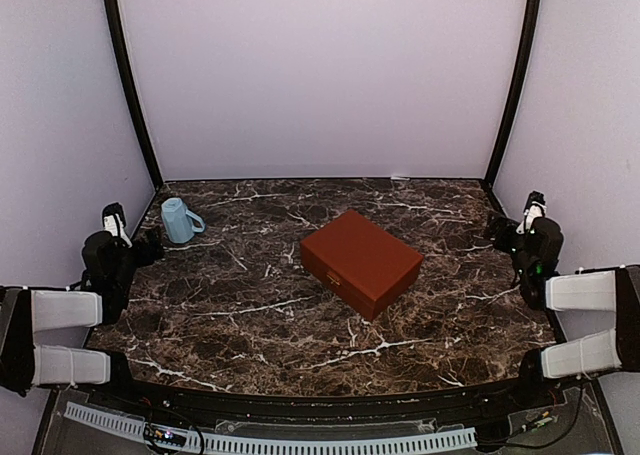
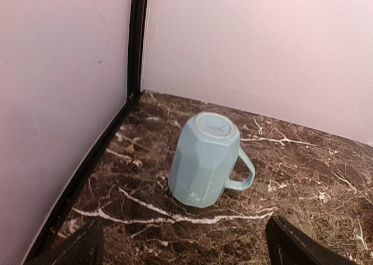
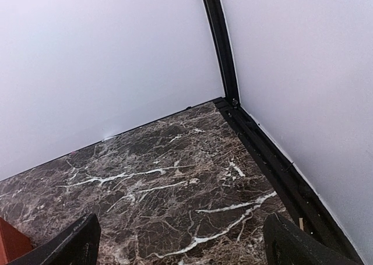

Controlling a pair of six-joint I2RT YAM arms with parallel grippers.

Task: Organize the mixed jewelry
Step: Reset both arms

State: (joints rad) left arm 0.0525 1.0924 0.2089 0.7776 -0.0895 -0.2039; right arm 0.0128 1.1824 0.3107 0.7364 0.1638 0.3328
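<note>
On the table, closed red-brown box, long axis far-left to near-right; left fingers and right fingers spread, empty

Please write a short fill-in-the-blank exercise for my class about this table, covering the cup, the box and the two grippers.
1. The blue cup stands ____ on the marble table, base facing up.
2. The red-brown box has its lid ____.
3. The left gripper, open, points toward the ____.
4. The right gripper is open and holds ____.

Missing words: upside down; closed; cup; nothing.
</note>
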